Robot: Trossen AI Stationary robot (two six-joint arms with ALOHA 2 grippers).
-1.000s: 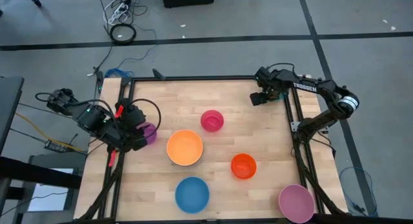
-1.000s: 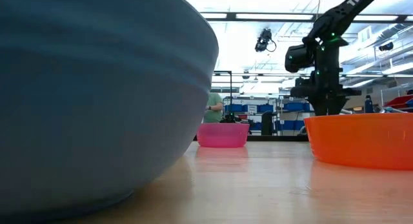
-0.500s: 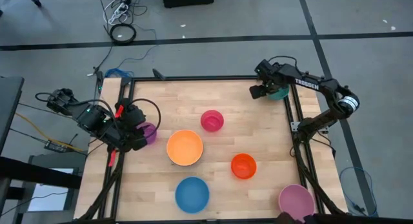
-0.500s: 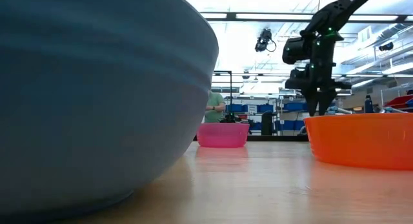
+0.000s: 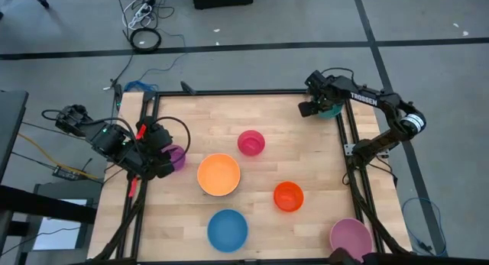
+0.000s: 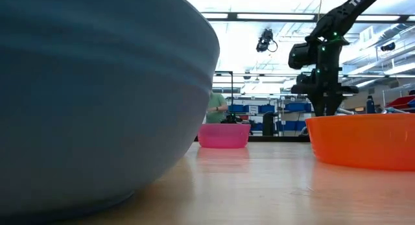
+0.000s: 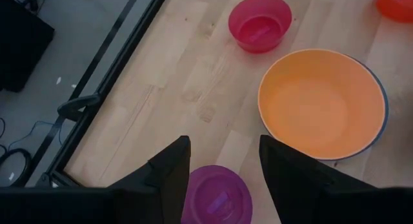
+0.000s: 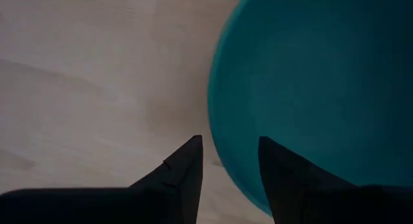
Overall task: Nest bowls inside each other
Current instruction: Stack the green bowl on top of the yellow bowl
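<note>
- A light wooden table (image 5: 252, 219) holds the bowls still scattered singly; none is visibly stacked except the yellow-orange bowl (image 5: 218, 175), near centre, whose wrist view shows a blue rim peeping from beneath it.
- The blue bowl (image 5: 228, 230) sits toward six o'clock and the pale pink bowl (image 5: 351, 239) at the five o'clock corner.
- The red-orange bowl (image 5: 288, 196) lies at about four o'clock from centre and the magenta bowl (image 5: 250, 143) just toward twelve.
- The right gripper (image 5: 315, 106), at the one o'clock corner, has shifted a little rightward over the last second and now hangs over the teal-green bowl (image 5: 331, 109), which a second ago was hidden beneath the arm. Its jaws stand partly apart with one finger (image 8: 290, 179) over the bowl's inside and the other outside the rim (image 8: 171, 182); they look to straddle the wall, though a grip cannot be told.
- That suggests, to a bystander, that the first pick-up is only beginning.
- The left gripper (image 5: 164, 159) waits unmoved at nine o'clock, jaws apart and empty, the small purple bowl (image 7: 217, 195) between its fingertips.
</note>
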